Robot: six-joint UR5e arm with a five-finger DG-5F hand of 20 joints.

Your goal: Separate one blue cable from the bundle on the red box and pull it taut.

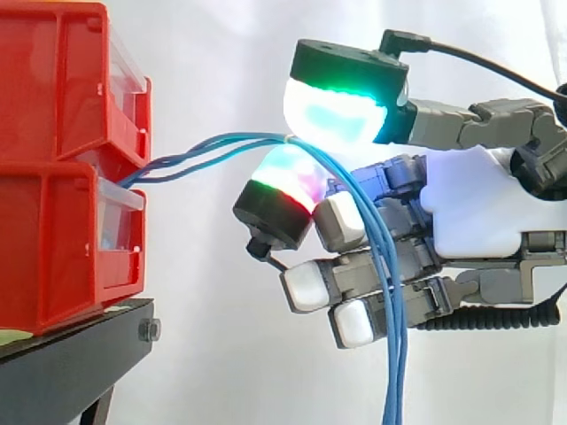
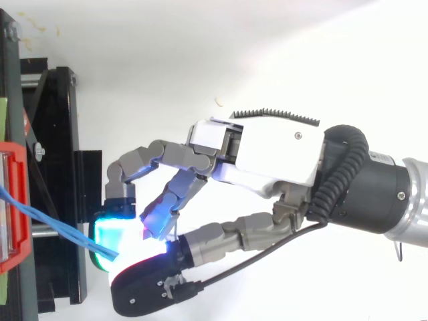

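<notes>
Green-lit pads clamp the blue strands, centre frame!
The hand (image 1: 474, 204) pinches the blue cables (image 1: 396, 372) between two curled fingertips (image 1: 335, 111). The strands run left into the stacked red bins (image 1: 53, 221), and the loose ends dangle toward the bottom edge.

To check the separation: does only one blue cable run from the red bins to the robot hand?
No, the side view shows several blue cables running together from the red bins to the robot hand.

blue cables (image 1: 396, 354) leave the red box (image 1: 53, 257), then hang down.
</notes>
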